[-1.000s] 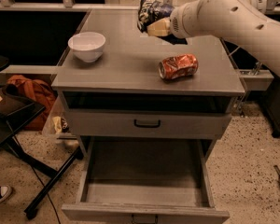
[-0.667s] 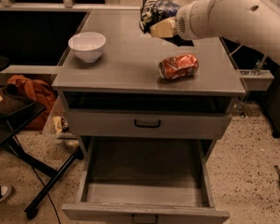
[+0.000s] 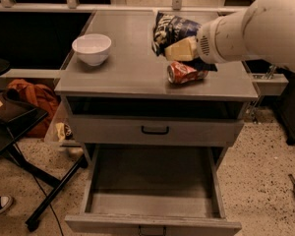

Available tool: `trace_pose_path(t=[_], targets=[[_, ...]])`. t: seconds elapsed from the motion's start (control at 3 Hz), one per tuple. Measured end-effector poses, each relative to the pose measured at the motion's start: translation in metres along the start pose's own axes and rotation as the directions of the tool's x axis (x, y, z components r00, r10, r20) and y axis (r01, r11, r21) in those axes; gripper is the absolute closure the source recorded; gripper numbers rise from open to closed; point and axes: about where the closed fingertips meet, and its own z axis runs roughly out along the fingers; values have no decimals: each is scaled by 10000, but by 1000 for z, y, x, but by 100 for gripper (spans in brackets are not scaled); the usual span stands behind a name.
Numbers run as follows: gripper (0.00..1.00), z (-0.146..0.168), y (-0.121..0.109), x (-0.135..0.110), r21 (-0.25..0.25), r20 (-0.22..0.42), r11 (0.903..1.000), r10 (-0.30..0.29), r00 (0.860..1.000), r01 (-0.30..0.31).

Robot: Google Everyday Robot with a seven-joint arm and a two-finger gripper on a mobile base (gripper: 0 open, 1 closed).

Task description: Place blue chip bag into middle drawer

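Observation:
The blue chip bag (image 3: 171,30) is a crinkled dark-blue foil bag with white lettering. My gripper (image 3: 179,45) is shut on it and holds it in the air above the cabinet top, just over the crushed red-orange soda can (image 3: 185,72). One pale yellow finger (image 3: 181,49) shows under the bag. The white arm comes in from the upper right. The middle drawer (image 3: 152,219) is pulled out below, with a plain grey floor and nothing in it.
A white bowl (image 3: 92,48) stands on the left of the grey cabinet top (image 3: 123,68). The upper drawer (image 3: 155,130) with a black handle is closed. A black folding stand (image 3: 19,127) and an orange bag (image 3: 32,97) are on the floor at left.
My arm has carried the bag toward the front of the cabinet; it now hangs right over the soda can.

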Motion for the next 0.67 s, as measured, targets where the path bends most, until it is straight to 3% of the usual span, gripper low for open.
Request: trace_pose_path(t=[0.33, 0.67], targets=[[100, -29, 18, 62, -293, -355, 9972, 680, 9971, -691], [100, -29, 18, 62, -295, -356, 9972, 680, 9970, -691]])
